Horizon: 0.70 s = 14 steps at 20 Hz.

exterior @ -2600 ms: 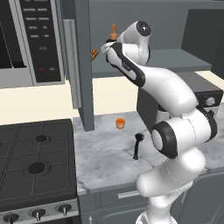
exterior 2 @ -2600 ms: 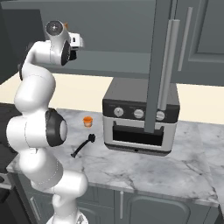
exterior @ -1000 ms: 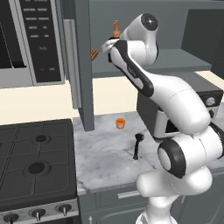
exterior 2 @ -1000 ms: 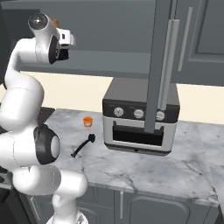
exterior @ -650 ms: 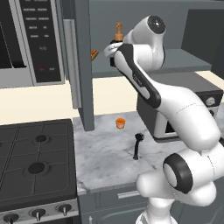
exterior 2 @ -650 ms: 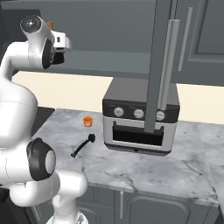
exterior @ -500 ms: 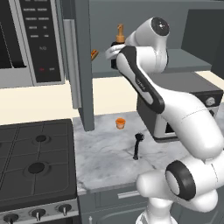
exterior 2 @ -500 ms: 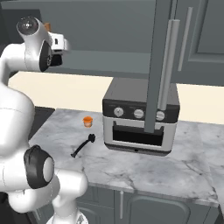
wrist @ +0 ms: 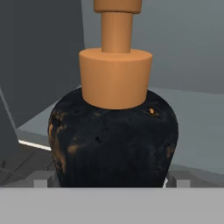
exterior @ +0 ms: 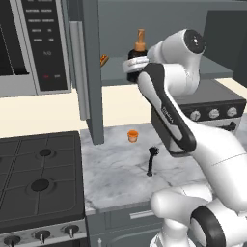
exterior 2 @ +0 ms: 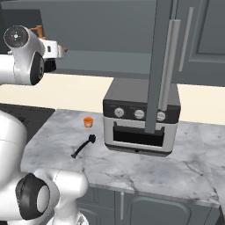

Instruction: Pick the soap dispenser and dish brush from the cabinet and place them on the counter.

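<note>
The soap dispenser (wrist: 114, 131), a dark black bottle with an orange-brown pump, is held upright in my gripper, off the grey shelf of the cabinet (exterior: 114, 76). Its pump top (exterior: 140, 39) rises above my hand, and again in the right base view (exterior 2: 40, 30). My gripper (wrist: 111, 179) is closed on the bottle, with one fingertip (wrist: 41, 178) on each side of the bottle's base. The same gripper (exterior: 131, 62) is up at shelf height in front of the cabinet. The dish brush (exterior: 151, 161) lies on the marble counter (exterior: 116, 173), apart from the arm, and also appears as the black brush (exterior 2: 83, 147).
The open cabinet door (exterior: 91, 72) hangs left of my arm. A tiny orange cup (exterior: 132, 136) sits on the counter behind the brush. A toaster oven (exterior 2: 140, 118) stands to the right, another open door (exterior 2: 162, 66) in front of it. The black stove (exterior: 38, 178) lies left.
The arm has swung its upper joints sideways and drawn the hand back out of the cabinet, with the soap dispenser. The jaws stayed closed. Brush and cup have not moved.
</note>
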Tool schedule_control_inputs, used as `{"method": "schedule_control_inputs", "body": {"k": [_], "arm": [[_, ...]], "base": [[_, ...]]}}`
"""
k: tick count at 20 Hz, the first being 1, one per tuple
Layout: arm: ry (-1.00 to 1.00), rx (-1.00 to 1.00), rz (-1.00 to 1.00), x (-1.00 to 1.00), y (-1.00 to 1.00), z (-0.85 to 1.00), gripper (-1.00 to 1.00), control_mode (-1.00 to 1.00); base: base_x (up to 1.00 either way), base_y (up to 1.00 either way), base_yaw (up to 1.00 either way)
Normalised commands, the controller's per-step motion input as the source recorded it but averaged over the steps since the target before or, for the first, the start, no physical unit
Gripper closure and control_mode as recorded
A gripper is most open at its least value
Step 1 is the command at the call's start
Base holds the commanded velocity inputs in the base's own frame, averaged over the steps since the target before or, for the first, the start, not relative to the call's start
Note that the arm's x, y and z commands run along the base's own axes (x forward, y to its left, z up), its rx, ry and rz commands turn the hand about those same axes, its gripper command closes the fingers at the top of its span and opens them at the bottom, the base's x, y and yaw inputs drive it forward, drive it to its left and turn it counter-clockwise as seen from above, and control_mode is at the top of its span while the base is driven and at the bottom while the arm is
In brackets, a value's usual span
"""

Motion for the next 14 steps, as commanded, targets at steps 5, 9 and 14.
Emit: {"method": "schedule_control_inputs", "body": {"k": [5, 9, 14], "arm": [[-0.12, 0.02, 0.0, -0.6, -0.03, -0.03, 1.0, -1.0], [-0.1, 0.03, 0.0, -0.53, -0.05, -0.07, 1.0, -1.0], [-0.08, 0.05, 0.0, -0.46, -0.12, -0.11, 1.0, -1.0]], "base": [[0.0, 0.0, 0.0], [0.0, 0.0, 0.0], [0.0, 0.0, 0.0]]}}
